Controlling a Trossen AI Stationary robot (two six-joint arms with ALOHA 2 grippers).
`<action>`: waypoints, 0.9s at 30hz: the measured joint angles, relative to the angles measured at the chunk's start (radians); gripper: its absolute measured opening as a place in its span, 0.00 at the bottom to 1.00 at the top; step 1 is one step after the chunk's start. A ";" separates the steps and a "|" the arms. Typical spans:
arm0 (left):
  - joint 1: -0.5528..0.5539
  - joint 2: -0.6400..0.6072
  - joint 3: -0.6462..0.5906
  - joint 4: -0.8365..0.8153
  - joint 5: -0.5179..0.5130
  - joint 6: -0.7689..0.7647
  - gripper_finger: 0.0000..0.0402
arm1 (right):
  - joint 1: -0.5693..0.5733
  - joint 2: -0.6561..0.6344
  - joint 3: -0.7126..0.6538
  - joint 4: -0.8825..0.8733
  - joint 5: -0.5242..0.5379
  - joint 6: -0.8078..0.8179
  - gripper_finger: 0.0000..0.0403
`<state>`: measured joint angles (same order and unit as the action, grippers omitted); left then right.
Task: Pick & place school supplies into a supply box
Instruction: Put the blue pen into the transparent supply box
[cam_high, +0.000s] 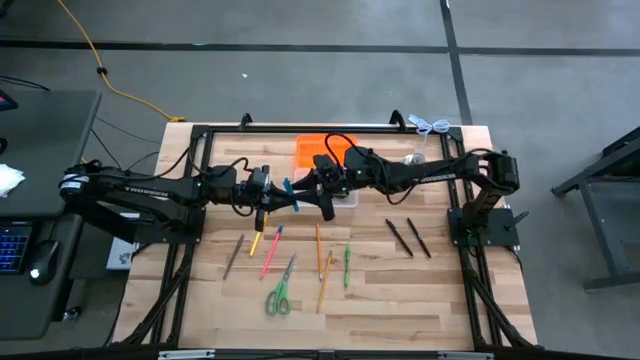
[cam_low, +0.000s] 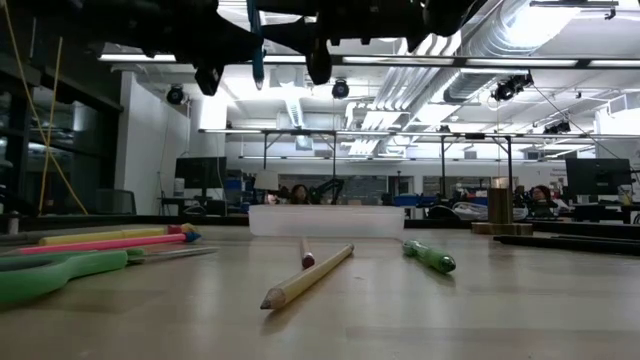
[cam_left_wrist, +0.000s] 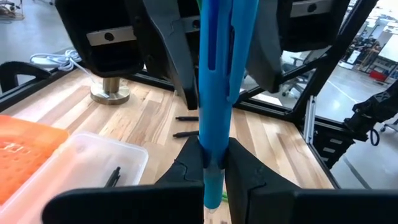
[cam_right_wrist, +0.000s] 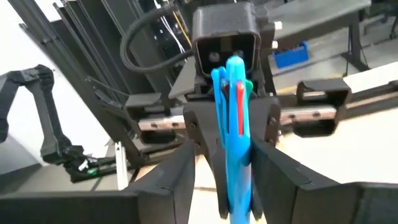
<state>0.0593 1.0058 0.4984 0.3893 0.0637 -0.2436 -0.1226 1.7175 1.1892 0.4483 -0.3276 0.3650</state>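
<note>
Just beside the supply box (cam_high: 335, 172), above the table (cam_high: 440, 300), the left pincer (cam_left_wrist: 214, 163) is clamped on a blue pen (cam_left_wrist: 219, 81). The right pincer (cam_right_wrist: 222, 163) faces it, its fingers spread either side of the same pen without pinching it.

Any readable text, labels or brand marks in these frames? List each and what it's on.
"TROSSEN": white lettering along the left arm, high view, small and only just readable.
Embossed marks on the orange lid: too blurred to read.
Nothing readable on the blue pen or the other supplies.
</note>
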 joint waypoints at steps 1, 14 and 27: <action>0.000 0.000 0.000 0.000 0.000 0.000 0.13 | -0.003 -0.008 0.000 -0.023 0.000 -0.004 0.32; 0.000 0.000 0.000 -0.003 -0.004 0.003 0.13 | -0.021 -0.241 0.001 -0.453 0.095 -0.144 0.32; 0.000 0.000 0.001 0.003 -0.079 0.004 0.13 | -0.021 -0.439 0.001 -1.046 0.316 -0.117 0.32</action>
<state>0.0597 1.0054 0.4991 0.3922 -0.0154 -0.2399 -0.1432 1.2788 1.1900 -0.5976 -0.0118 0.2482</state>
